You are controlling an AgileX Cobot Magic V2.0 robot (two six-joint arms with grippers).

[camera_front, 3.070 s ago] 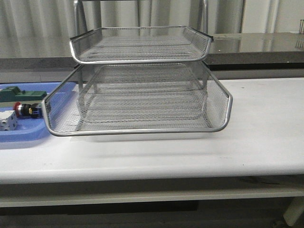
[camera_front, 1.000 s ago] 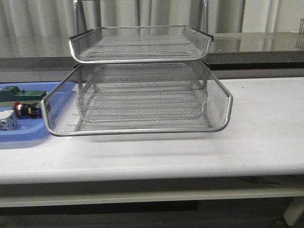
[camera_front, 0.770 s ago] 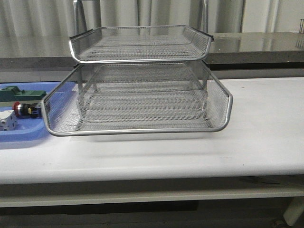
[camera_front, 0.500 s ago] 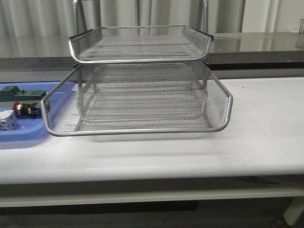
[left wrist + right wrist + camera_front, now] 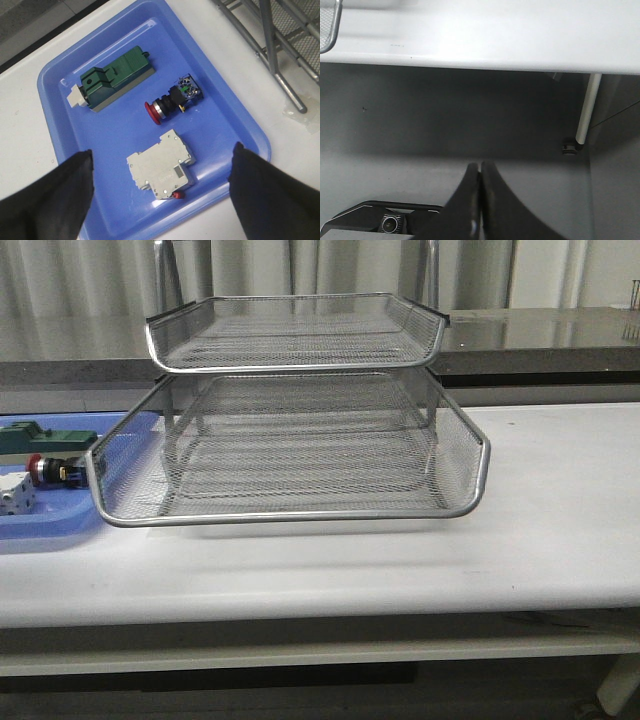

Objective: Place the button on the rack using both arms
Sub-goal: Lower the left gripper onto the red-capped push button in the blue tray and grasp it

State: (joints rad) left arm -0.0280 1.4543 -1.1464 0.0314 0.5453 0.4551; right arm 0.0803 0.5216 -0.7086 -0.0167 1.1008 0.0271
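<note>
The button point(image 5: 174, 98) lies on its side in a blue tray point(image 5: 240, 120), red head pointing away from the rack point(image 5: 290, 430), its black-and-blue body toward it. A green block point(image 5: 114, 76) lies near it on one side and a white block point(image 5: 161, 164) on the other; none of them touch. In the front view the tray sits on the table point(image 5: 560, 530) at the far left, just beside the rack's pulled-out lower tier, which overlaps the tray's near corner. The left claw point(image 5: 162, 192) hangs above the tray, released, its two black fingers point(image 5: 47, 197) spread wide with the white block between them in the picture rather than the button. The right claw point(image 5: 480, 200) is clenched on nothing, parked higher than the table edge, out over the floor. The step in hand looks like the left arm's reach for the button. To do it well, the claw should shift over the button, turn so the fingers close across the narrow silver collar or body, not along its length, and come down clear of both blocks. The round head may roll, so a centred, level grip matters.
</note>
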